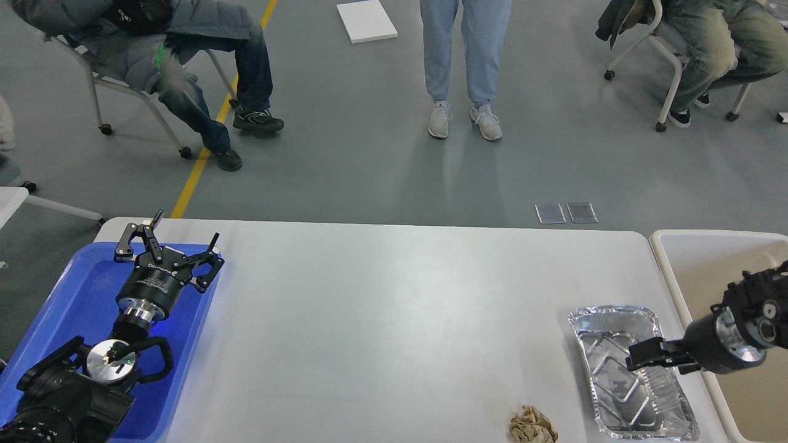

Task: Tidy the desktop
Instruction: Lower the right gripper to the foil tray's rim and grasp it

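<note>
The desktop (394, 320) is a large light grey-white tabletop. An empty crinkled foil tray (606, 335) lies at its right end, and a crumpled brown paper ball (532, 426) lies at the front edge just left of it. My right gripper (645, 358) reaches in from the right and hangs over the foil tray's right side. It is seen dark and side-on, so its fingers cannot be told apart. My left gripper (183, 229) is open and empty over the far right corner of the blue tray (68, 295).
A beige white-rimmed bin (702, 258) stands off the table's right end. Beyond the far edge, one person stands (462, 117) and two sit on chairs at the back left (184, 67) and back right (702, 49).
</note>
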`<state>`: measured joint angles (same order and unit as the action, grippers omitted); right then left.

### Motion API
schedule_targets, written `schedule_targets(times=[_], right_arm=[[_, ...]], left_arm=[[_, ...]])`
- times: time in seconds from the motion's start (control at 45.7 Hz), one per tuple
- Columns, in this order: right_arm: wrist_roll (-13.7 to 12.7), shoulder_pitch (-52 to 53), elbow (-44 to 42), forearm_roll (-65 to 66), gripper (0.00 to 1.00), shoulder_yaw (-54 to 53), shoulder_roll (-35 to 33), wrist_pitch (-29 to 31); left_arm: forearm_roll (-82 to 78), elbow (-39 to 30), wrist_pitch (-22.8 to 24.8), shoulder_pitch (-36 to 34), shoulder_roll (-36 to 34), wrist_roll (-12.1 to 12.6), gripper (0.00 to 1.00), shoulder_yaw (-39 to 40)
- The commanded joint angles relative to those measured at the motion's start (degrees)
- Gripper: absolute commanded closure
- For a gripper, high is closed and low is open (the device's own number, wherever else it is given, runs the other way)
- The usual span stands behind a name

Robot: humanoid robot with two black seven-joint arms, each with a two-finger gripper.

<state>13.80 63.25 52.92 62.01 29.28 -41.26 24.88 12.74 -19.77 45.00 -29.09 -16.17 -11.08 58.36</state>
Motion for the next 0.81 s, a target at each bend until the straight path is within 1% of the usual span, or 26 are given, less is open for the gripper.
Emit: schedule_targets(times=[0.0, 0.263, 0.35, 0.416, 0.503, 0.591, 0.612, 0.656, 0.678, 0.722, 0.744, 0.787], right_arm=[[0.96, -1.72, -6.95, 1.01, 0.01, 5.08, 6.98, -3.96], [1.58, -1.64, -7.74, 0.92, 0.01, 6.40, 6.63, -4.22], [2.19, -1.90, -7.83, 0.92, 0.01, 6.40, 6.54, -4.31], [2.72, -2.08, -7.83, 1.01, 0.04, 6.49, 6.63, -5.19], [2.72, -2.60, -7.83, 1.09, 0.08, 7.01, 7.07, -7.65], [3.07, -2.61, -7.83, 1.09, 0.23, 8.51, 7.24, -8.27], [3.25, -2.61, -7.83, 1.09, 0.29, 8.77, 7.33, -8.27], [3.34, -2.61, -7.83, 1.09, 0.49, 9.47, 7.33, -8.27], [3.42, -2.61, -7.83, 1.09, 0.57, 9.82, 7.42, -8.27], [3.34, -2.52, -7.83, 1.09, 0.69, 10.53, 7.42, -8.27], [3.34, -2.43, -7.83, 1.09, 0.76, 10.88, 7.42, -8.18], [3.34, -2.26, -7.83, 1.09, 1.00, 11.49, 7.42, -7.83]], left_arm=[[0.00, -0.01, 0.00, 0.00, 0.00, 0.00, 0.00, 0.00], [0.00, -0.01, 0.00, 0.00, 0.00, 0.00, 0.00, 0.00], [0.00, -0.01, 0.00, 0.00, 0.00, 0.00, 0.00, 0.00], [0.00, -0.01, 0.00, 0.00, 0.00, 0.00, 0.00, 0.00], [0.00, -0.01, 0.00, 0.00, 0.00, 0.00, 0.00, 0.00], [0.00, -0.01, 0.00, 0.00, 0.00, 0.00, 0.00, 0.00], [0.00, -0.01, 0.00, 0.00, 0.00, 0.00, 0.00, 0.00], [0.00, -0.01, 0.00, 0.00, 0.00, 0.00, 0.00, 0.00], [0.00, -0.01, 0.00, 0.00, 0.00, 0.00, 0.00, 0.00], [0.00, -0.01, 0.00, 0.00, 0.00, 0.00, 0.00, 0.00], [0.00, -0.01, 0.00, 0.00, 0.00, 0.00, 0.00, 0.00], [0.00, -0.01, 0.00, 0.00, 0.00, 0.00, 0.00, 0.00]])
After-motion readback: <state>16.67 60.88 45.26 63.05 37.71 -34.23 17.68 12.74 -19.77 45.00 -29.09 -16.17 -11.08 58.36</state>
